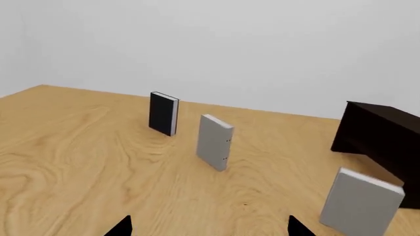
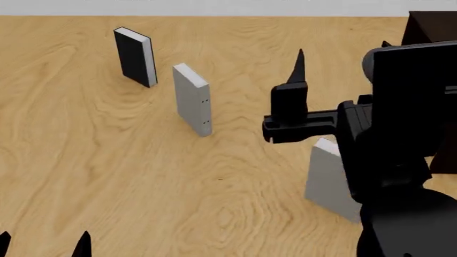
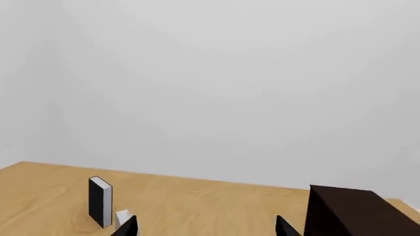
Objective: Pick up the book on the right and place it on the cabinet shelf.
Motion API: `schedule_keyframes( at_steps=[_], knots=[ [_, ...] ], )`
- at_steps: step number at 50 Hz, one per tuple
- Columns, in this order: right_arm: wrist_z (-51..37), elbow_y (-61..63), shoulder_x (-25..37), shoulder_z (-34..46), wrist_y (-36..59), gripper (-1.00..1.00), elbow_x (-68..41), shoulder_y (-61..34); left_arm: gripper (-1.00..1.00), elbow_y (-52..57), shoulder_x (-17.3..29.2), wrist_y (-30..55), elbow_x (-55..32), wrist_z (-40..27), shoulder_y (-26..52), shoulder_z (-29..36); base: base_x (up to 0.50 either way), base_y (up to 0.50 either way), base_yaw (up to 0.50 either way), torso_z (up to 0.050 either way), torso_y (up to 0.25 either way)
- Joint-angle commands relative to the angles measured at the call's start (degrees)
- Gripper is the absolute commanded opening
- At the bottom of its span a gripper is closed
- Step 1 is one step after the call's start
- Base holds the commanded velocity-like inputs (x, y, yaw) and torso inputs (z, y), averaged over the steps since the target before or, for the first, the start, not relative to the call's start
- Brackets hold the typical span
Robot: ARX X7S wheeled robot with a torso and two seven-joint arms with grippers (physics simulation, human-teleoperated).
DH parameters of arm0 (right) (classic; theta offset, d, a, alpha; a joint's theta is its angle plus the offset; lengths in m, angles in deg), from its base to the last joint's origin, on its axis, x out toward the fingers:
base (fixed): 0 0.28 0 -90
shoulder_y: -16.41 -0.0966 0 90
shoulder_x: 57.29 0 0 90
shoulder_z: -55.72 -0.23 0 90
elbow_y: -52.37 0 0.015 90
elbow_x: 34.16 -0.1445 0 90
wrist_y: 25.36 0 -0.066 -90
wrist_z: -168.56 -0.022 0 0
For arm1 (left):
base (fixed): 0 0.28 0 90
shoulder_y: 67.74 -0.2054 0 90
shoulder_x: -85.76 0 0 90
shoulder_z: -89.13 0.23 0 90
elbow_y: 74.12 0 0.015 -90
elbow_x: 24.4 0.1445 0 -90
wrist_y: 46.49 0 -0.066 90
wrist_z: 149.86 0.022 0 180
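I'm on the approach: right end effector (image 2: 296, 80) hangs open and empty above the thick pale grey hardcover book (image 2: 330, 179) standing on the wooden bench (image 2: 143, 176). Next I'd lower it astride the book.

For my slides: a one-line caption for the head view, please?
Right gripper raised above the standing pale grey book; slimmer grey book and black book stand farther left.

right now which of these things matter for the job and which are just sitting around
For the job:
- broad pale grey hardcover book, standing on the right
- dark brown, almost black wooden cabinet
- right arm's black tool, raised above the table, nothing held

Lying about:
- slim grey book, upright mid-table
- black-covered book, upright farther back
- light wooden table
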Motion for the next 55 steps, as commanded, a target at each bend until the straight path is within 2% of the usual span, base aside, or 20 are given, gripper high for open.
schedule_keyframes(
  at_steps=[1,27,55],
  knots=[
    [0.20,0.66,0.27,-2.22,3.47,1.00,-1.48,-3.08,1.00,0.01,1.77,-1.44,-1.18,-2.13,0.08,1.67,0.26,-0.27,0.00,0.000,0.000],
    [1.39,1.33,0.43,-2.23,2.77,1.00,-3.67,-2.49,1.00,-0.52,3.23,-2.19,-4.31,-4.26,2.32,3.41,0.31,-0.35,0.00,0.000,0.000],
    [1.12,1.54,0.29,-2.66,2.97,1.00,-5.22,-1.05,1.00,-0.20,5.06,-3.62,-5.17,-6.63,3.03,5.28,0.38,-0.03,0.00,0.000,0.001]
  ],
)
